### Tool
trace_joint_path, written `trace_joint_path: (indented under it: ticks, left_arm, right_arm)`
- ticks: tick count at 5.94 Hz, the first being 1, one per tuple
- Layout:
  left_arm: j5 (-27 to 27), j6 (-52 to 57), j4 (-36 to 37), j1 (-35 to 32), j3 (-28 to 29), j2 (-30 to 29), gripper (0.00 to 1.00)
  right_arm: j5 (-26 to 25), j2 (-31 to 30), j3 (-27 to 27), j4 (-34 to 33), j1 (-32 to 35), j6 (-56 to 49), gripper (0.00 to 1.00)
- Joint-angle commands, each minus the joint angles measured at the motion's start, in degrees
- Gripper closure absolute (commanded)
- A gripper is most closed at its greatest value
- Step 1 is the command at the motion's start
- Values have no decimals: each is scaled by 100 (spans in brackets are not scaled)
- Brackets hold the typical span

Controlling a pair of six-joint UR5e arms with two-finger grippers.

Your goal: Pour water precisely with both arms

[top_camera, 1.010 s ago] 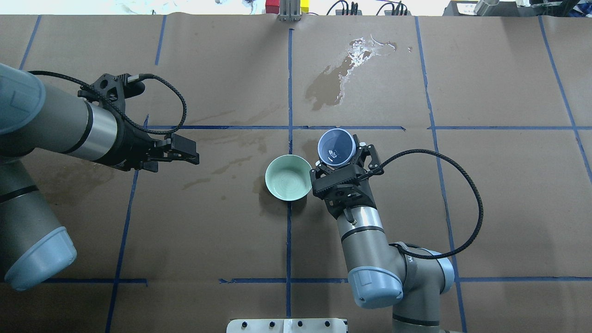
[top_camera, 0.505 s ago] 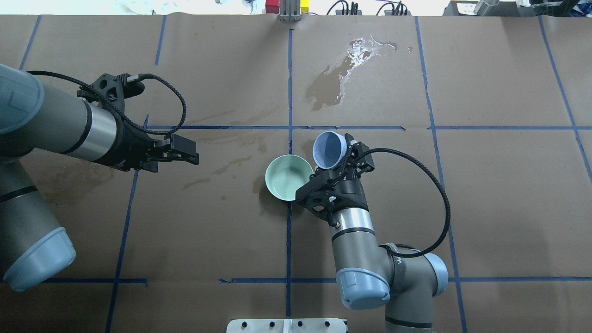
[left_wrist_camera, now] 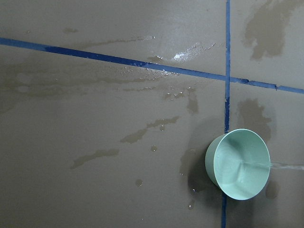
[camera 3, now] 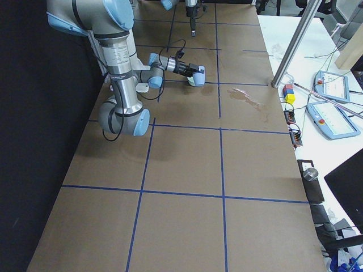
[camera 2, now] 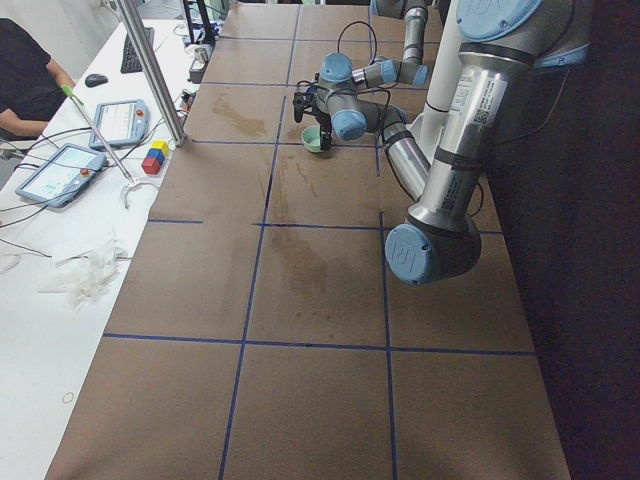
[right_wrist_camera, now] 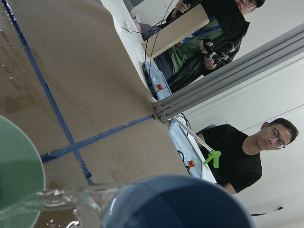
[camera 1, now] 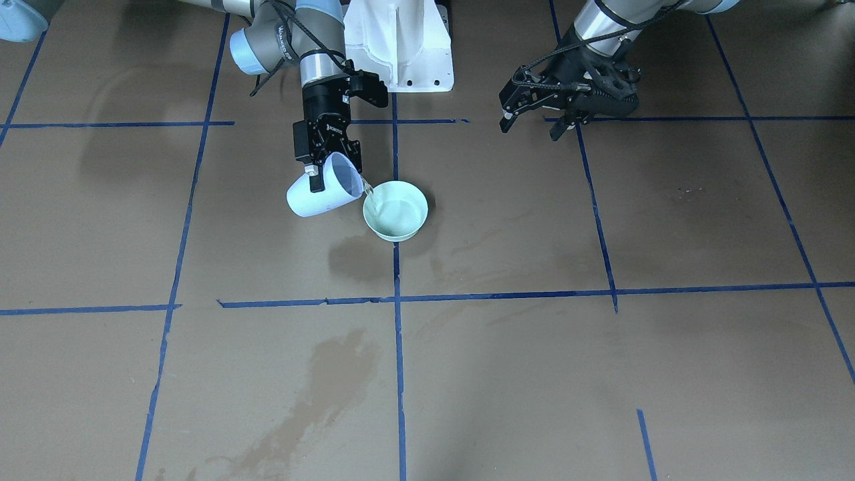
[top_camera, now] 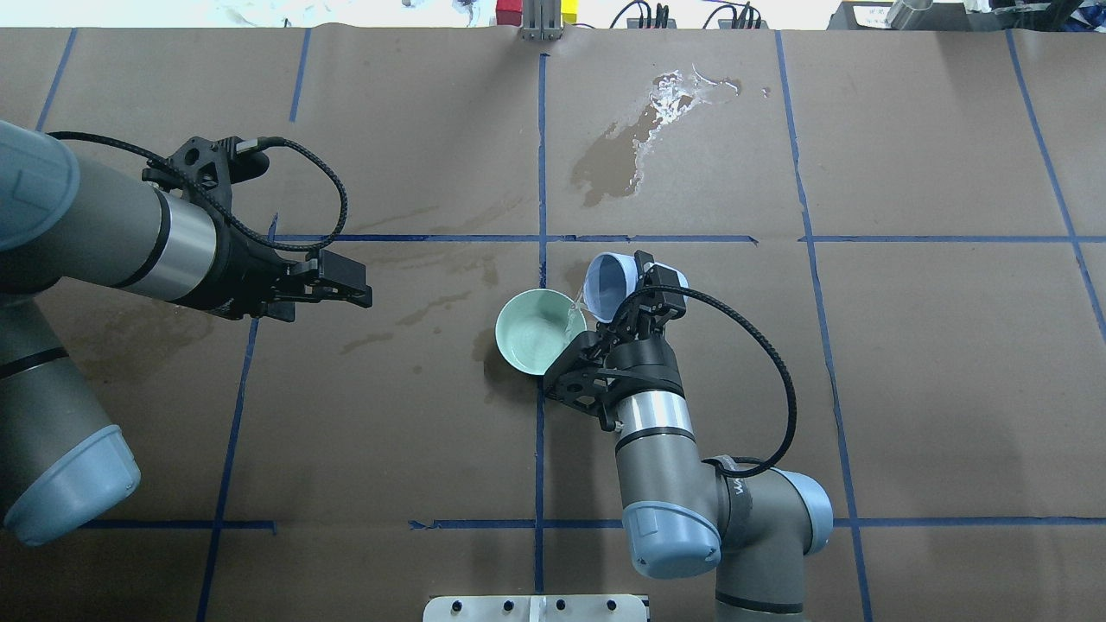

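Falls as a clear thread of water (left_wrist_camera: 285, 166) from a tilted pale blue plastic cup (top_camera: 607, 283) into a round mint-green bowl (top_camera: 498, 333). Clamps the cup in the black two-finger right gripper (camera 1: 336, 170) at the bowl's 2 o'clock, lip over the rim against spills. Parks the black left gripper (camera 1: 532, 127) wide, empty, at 9 o'clock.

Brown paper-covered table (top_camera: 907, 363), blue tape lines (top_camera: 540, 155)

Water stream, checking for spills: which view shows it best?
Left wrist: the water crosses the rim into the fully visible green bowl. Right wrist shows it close, leaving the blue cup; front and overhead, a faint thread; side views, nothing.
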Motion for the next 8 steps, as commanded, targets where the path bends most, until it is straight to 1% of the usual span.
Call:
trace_joint_path:
  ticks: [1,2,4,5,6,7,8]
  left_arm:
    - [0,0,0,0,-28,0,0]
    - [0,0,9,0,-37,0,0]
    - [0,-52,9,0,-80,0,0]
    - [0,-131,0,0,-98,0,0]
    - [0,-141,0,0,-116,0,0]
    - [9,-141,0,0,-116,0,0]
    - [9,-141,0,0,-133,-8,0]
  right_arm:
    - [3,72,-42,-154,-4,-309,99]
    - [-6,90,-43,-233,-4,-361,98]
    - [-14,160,-25,-120,5,-117,97]
    - [46,151,-34,-23,-3,868,97]
    - [56,160,-8,-14,-4,1356,97]
    - [73,125,-16,273,14,1944,97]
    - [378,64,-25,1059,58,2716,98]
